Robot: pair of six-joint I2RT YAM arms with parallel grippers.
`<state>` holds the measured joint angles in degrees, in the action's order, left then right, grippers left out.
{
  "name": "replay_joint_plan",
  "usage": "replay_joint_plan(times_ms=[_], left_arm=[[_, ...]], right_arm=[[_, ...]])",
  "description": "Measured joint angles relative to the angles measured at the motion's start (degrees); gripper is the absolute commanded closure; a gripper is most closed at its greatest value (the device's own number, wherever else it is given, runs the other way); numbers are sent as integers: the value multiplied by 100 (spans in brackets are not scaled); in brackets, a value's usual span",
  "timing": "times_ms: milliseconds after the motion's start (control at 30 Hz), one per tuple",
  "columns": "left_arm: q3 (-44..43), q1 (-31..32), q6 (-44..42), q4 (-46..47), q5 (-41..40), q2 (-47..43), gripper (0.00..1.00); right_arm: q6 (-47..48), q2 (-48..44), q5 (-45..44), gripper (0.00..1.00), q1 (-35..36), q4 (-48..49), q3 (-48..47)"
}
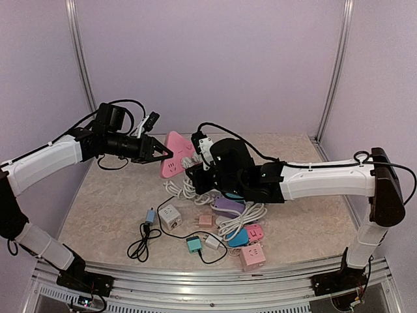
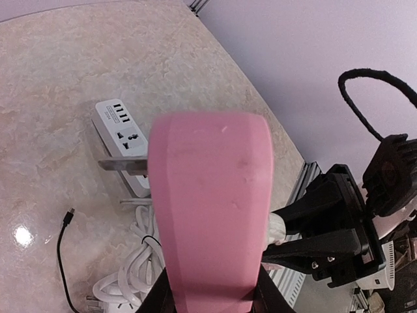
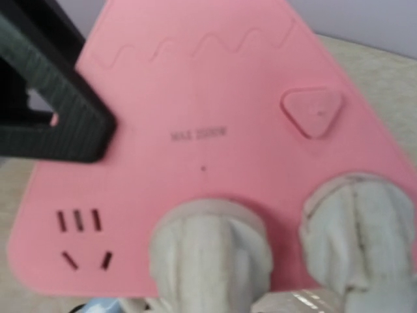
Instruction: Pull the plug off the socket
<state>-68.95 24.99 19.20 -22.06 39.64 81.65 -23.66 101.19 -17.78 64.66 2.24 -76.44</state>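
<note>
1. Socket count: one pink triangular socket [image 1: 174, 156], clamped at its corner by the left gripper [image 1: 164, 154].
2. Right gripper [image 3: 285, 261]: two black fingertips [image 3: 208, 254] are close to the socket face; whether they grasp anything cannot be determined.
3. Plug: white; whether it is held between the fingertips cannot be determined.

Both same build, tbh. Left arm [image 1: 45, 163] and right arm [image 1: 326, 179]: white shell links, black joints, chunky black elbow block. Thin black cables looping loose off wrists, one running along top of right white link. Left gripper [image 1: 168, 154] all black, angular, wedge-shaped. Right gripper [image 3: 283, 208] fingers [image 3: 208, 254] bare black. Small silver screws on right black wrist housing [image 2: 339, 254].
</note>
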Motion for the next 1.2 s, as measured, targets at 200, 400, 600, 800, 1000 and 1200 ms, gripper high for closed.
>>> replay_joint_plan(times_ms=[200, 400, 600, 800, 1000, 1200], left_arm=[[0, 216, -120, 76, -133, -2, 100], [0, 328, -232, 101, -302, -35, 100], [0, 337, -282, 103, -343, -48, 100], [0, 356, -289, 107, -400, -50, 100], [0, 348, -293, 127, -461, -61, 100], [0, 254, -291, 116, -518, -61, 100]], right_arm=[[-254, -367, 927, 100, -330, 708, 721], [-411, -455, 1388, 100, -470, 1032, 975], [-457, -457, 1451, 100, -492, 1049, 977], [-380, -442, 1200, 100, -400, 776, 820], [-214, -306, 529, 100, -181, 291, 437], [-26, 28, -221, 100, 48, -151, -55]])
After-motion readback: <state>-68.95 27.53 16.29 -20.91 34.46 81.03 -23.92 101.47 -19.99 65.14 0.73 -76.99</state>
